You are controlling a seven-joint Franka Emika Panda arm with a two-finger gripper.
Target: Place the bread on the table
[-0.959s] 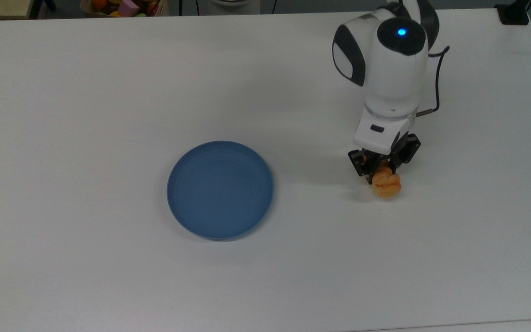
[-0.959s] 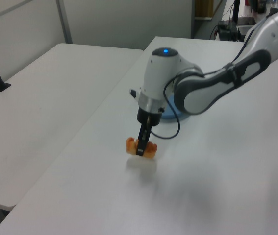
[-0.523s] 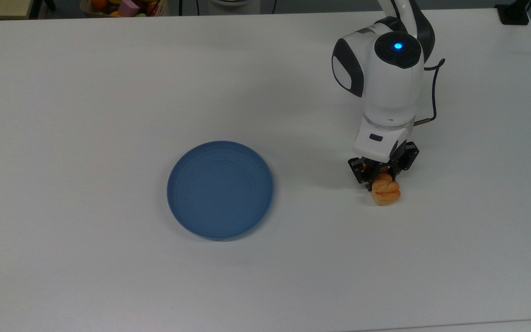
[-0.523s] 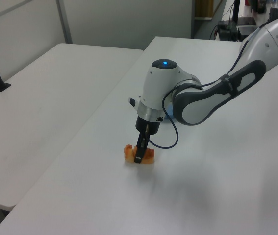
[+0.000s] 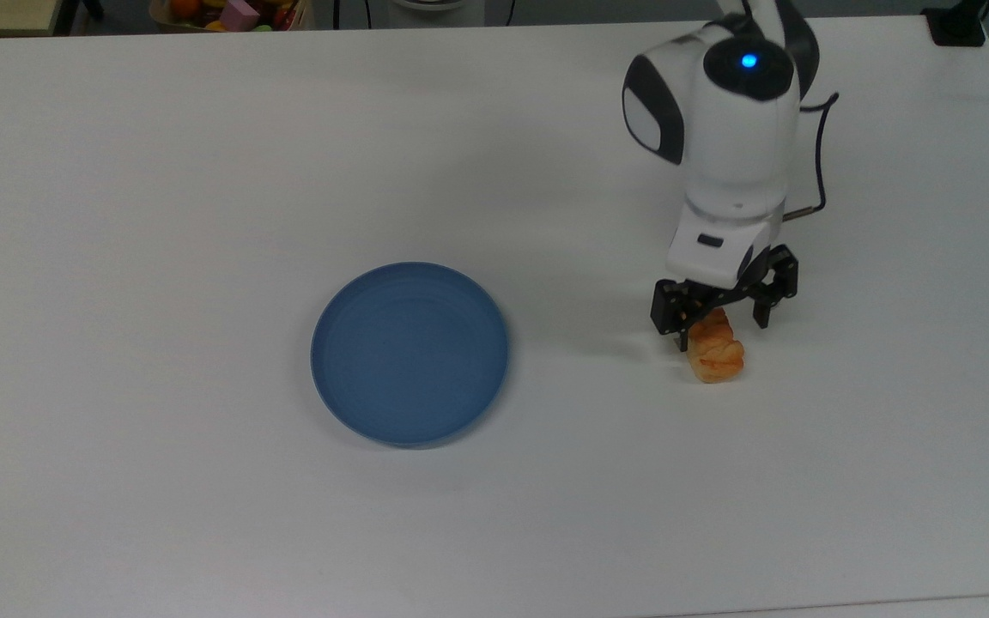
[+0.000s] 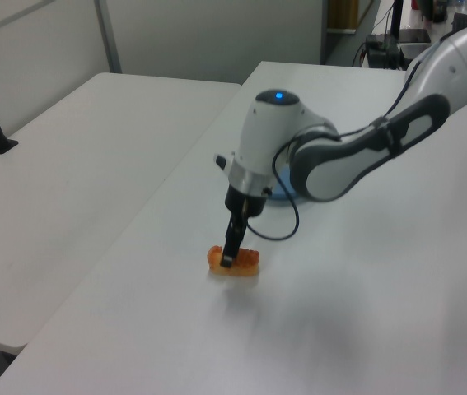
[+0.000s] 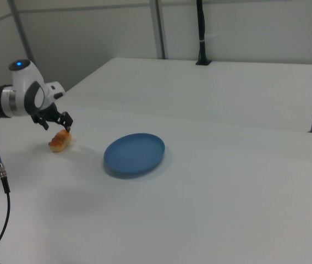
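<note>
The golden-orange braided bread (image 5: 716, 352) (image 6: 235, 262) (image 7: 60, 139) lies on the white table (image 5: 160, 172) (image 6: 365, 329) (image 7: 227, 209), well to the top view's right of the blue plate. My gripper (image 5: 722, 321) (image 6: 228, 257) (image 7: 58, 125) hovers just above the loaf's far end, open, its black fingers (image 5: 681, 336) spread to either side of the loaf and holding nothing.
A round blue plate (image 5: 409, 353) (image 7: 134, 153) with nothing in it sits near the table's middle. A second white table (image 6: 68, 164) stands alongside. A box of colourful toys (image 5: 233, 13) sits beyond the far edge.
The gripper lowered the bread to the tabletop, then opened and let it go. It has since lifted slightly, and the loaf stays on the table.
</note>
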